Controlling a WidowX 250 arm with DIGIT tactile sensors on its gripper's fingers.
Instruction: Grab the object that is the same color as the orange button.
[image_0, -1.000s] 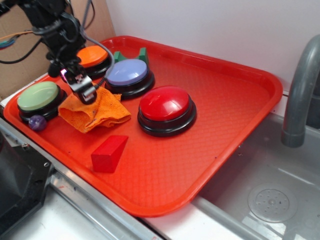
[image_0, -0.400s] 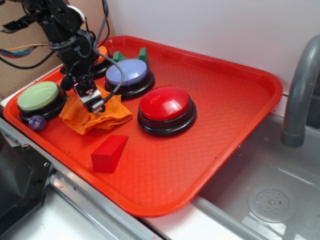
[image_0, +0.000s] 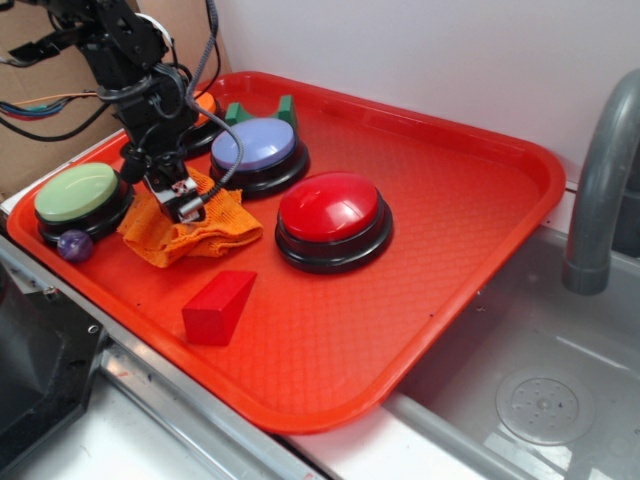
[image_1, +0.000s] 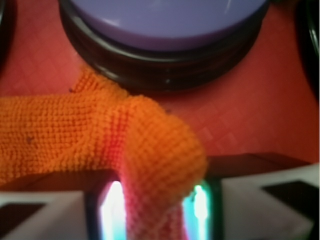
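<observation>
Arm enters from upper left of frame, wrist pitched steeply down. Gripper (image_0: 187, 208) over orange rag (image_0: 215, 232), jaws pinching raised fold of rag (image_1: 150, 150) between them. Rag lies on red tray (image_0: 480, 200), left of centre, between green button (image_0: 77, 192) and purple button (image_0: 259, 146). Orange button (image_0: 206, 103) mostly hidden behind arm.

Orange woven rag (image_0: 195, 232), red waffle-patterned tray (image_0: 440, 250), lavender button (image_0: 255, 146), red wedge block (image_0: 217, 307).
</observation>
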